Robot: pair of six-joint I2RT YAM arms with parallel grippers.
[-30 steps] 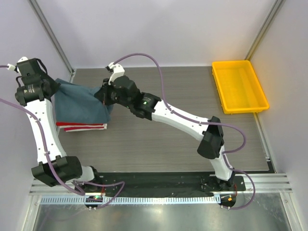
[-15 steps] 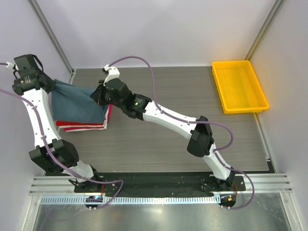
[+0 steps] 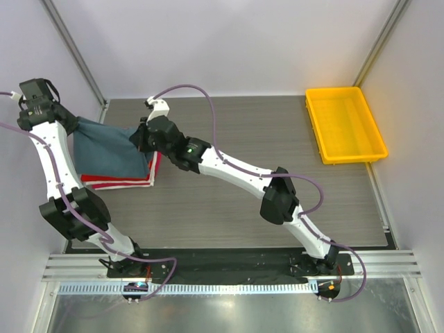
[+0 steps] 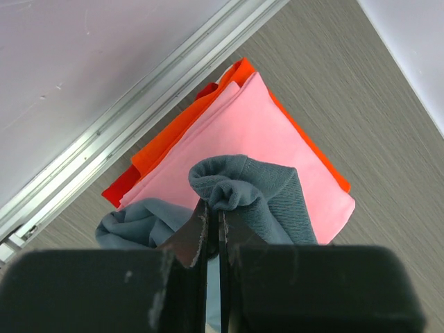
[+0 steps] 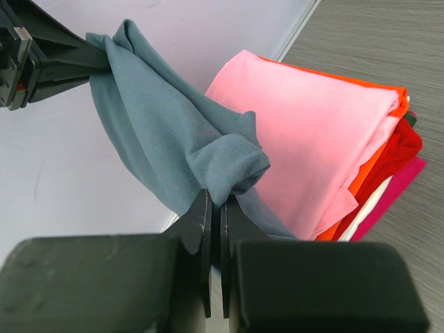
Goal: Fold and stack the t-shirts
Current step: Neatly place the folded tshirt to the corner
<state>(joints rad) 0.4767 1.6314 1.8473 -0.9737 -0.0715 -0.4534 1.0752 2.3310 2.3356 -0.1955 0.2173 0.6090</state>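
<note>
The left claw (image 4: 211, 211) and the right claw (image 5: 215, 201) were each closed almost fully on a bunched edge of the slate blue-grey tee (image 3: 111, 147), which hung stretched between them directly above the stack of folded tees (image 3: 121, 182) on the bench (image 3: 194, 215). The pink tee (image 4: 258, 132) formed the top of that stack, with an orange-red tee (image 4: 170, 142) under it. Judged risks: each grip held only a small wad of cloth, so added tension could pull an edge free; uneven lowering would probably lay the tee creased or skewed across the stack; cloth dragged over the stack could shift the pink tee and spoil the alignment.
</note>
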